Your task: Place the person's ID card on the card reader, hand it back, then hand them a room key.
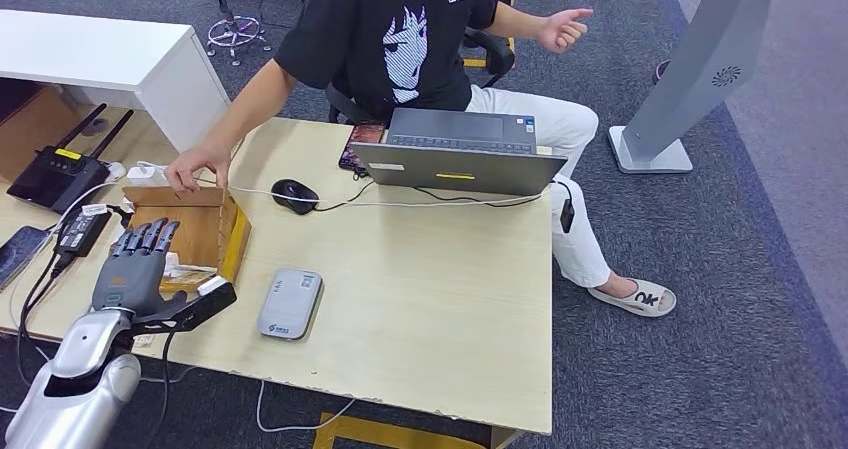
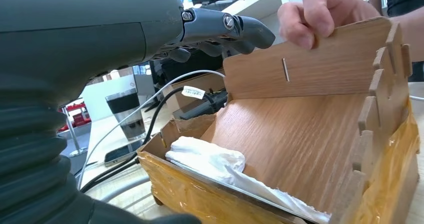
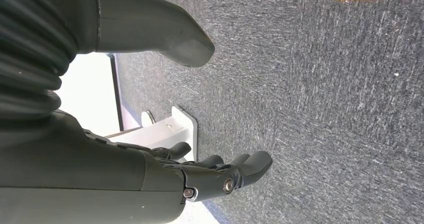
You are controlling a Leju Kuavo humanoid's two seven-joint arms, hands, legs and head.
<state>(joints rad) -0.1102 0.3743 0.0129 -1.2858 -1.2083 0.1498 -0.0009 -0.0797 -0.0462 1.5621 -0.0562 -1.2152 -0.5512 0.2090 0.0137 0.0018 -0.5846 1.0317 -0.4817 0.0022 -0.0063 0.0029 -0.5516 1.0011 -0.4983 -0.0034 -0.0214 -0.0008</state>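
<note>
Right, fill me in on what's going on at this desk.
The left robot hand hovers open over a wooden box at the desk's near-left corner, holding nothing. A seated person's hand rests on the box's far wall. Inside the box lies something white, perhaps card-like; I cannot tell exactly what. The grey card reader sits beside the box with nothing on it. The right robot hand hangs open over the carpet. A laptop and mouse lie farther back.

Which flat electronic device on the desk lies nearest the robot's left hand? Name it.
The grey rounded-rectangle card reader, lying flat just right of the left hand. The open grey laptop and black wifi router with antennas sit farther back on the desk.
</note>
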